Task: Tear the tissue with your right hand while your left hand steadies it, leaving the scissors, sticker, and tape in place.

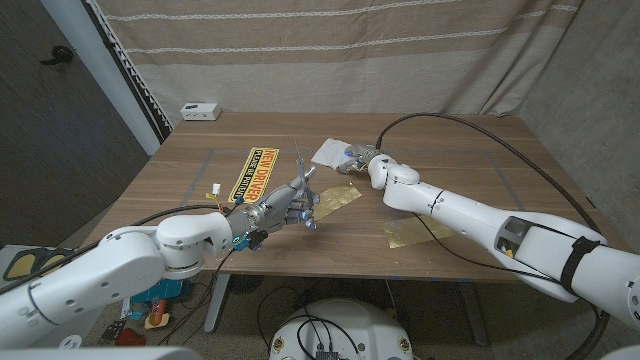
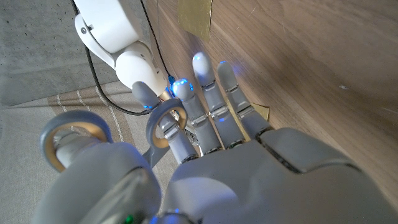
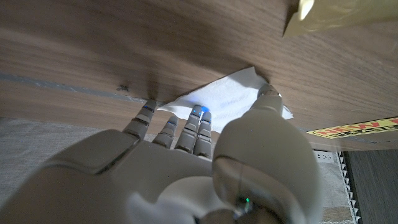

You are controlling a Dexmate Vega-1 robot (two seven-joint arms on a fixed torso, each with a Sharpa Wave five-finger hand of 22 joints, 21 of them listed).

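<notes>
A white tissue (image 1: pixel 331 152) lies on the wooden table past the middle. My right hand (image 1: pixel 368 163) is at its right edge. In the right wrist view the fingertips (image 3: pixel 198 113) and thumb close on the tissue (image 3: pixel 233 96). My left hand (image 1: pixel 283 205) hovers near the table's middle and holds grey scissors (image 1: pixel 300 168) with the blades pointing up. A finger passes through one handle ring (image 2: pixel 163 121). The yellow sticker (image 1: pixel 250 172) lies left of the scissors. Gold tape (image 1: pixel 336 197) lies beside the left hand.
Another gold tape piece (image 1: pixel 414 232) lies under my right forearm near the front edge. A small white device (image 1: pixel 201 111) sits at the far left corner. A curtain hangs behind the table.
</notes>
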